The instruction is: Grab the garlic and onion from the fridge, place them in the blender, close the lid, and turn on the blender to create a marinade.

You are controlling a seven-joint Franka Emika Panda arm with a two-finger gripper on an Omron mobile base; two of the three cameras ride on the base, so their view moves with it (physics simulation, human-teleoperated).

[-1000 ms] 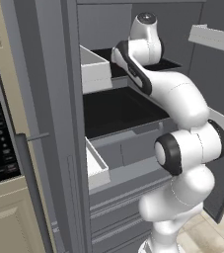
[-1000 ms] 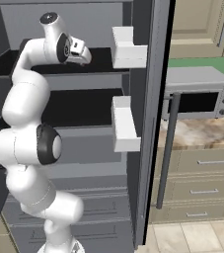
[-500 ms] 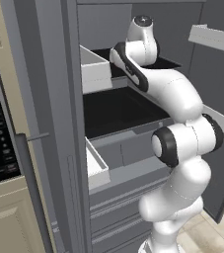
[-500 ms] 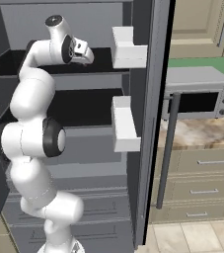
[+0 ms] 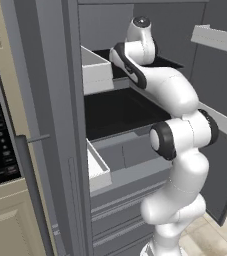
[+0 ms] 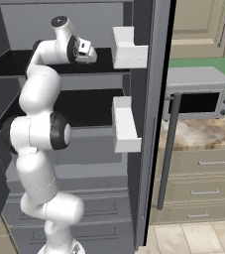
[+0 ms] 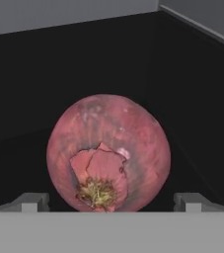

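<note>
Here, the open fridge (image 5: 60, 125) shows dark shelves (image 6: 84, 106) and white door bins (image 6: 126, 126), with a microwave (image 6: 198, 94) on the counter at three o'clock. On the upper shelf lies the red onion (image 7: 108, 153), dead centre between the released gripper (image 7: 111, 201) fingertips (image 7: 32, 201), which flank it without clearly touching.

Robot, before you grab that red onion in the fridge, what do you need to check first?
1. Fridge door open: ok.
2. Onion in front of the gripper, lined up between the fingertips: ok.
3. Jaws wide enough to go around the onion: ok, they stand open on both sides of it.
4. Onion already gripped: not ok, the fingers have not closed.
5. Dark shelf next to the onion free of other things: ok.
6. Where the garlic is: cannot tell.
</note>
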